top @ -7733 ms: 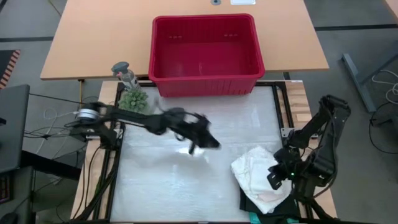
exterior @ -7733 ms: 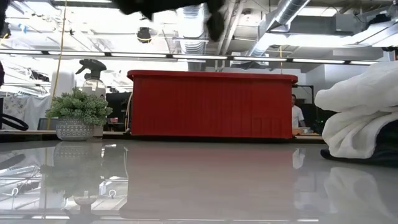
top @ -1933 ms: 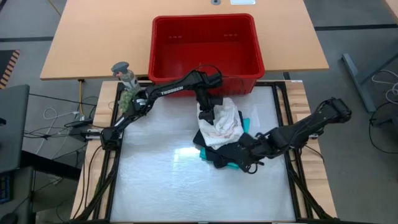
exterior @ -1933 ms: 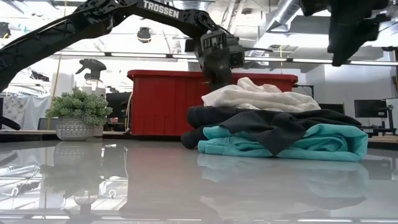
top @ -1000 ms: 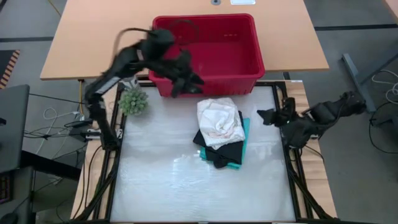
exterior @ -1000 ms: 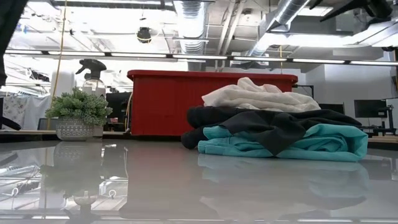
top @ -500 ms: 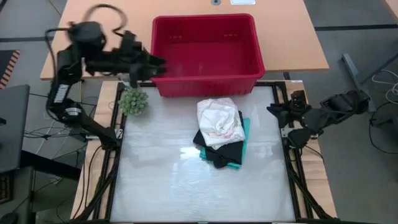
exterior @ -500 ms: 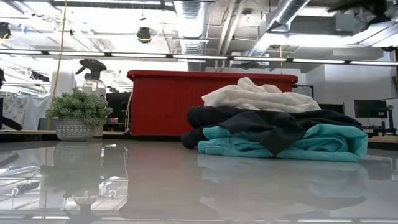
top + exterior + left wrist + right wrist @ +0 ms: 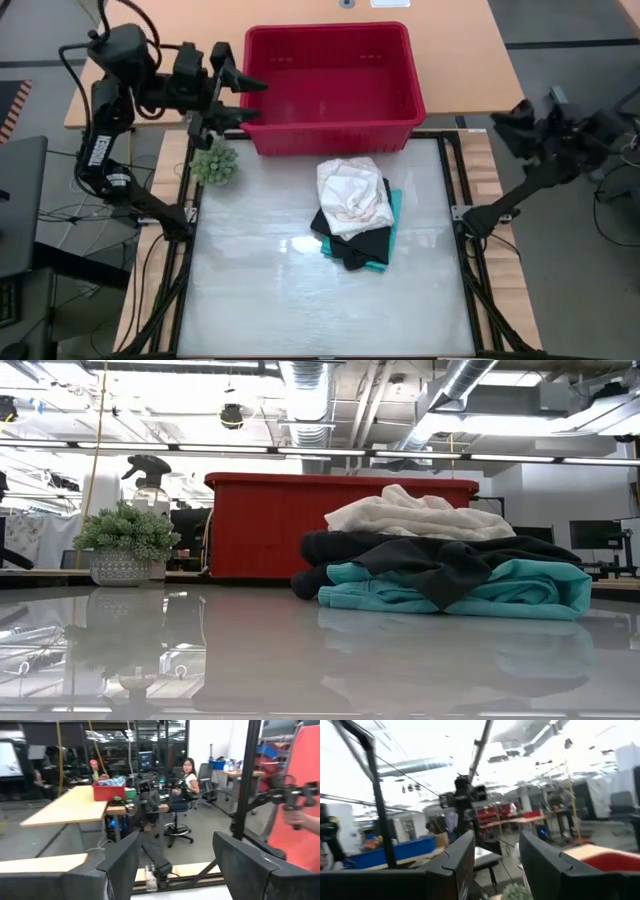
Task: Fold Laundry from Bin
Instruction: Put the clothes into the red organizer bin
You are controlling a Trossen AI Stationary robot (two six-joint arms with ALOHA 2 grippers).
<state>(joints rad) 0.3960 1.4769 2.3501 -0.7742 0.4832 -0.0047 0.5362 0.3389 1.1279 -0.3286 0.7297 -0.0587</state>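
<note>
Both open jaws hover well apart from the folded laundry.

Garment stack is sitting mid-table, right of centre, taking up that patch. White table is lying open along the whole near edge and left side. Red bin is blocking the far edge. Potted plant is crowding the far-left corner, with the left gripper hanging open high above the table. Right edge is staying passable.
</note>
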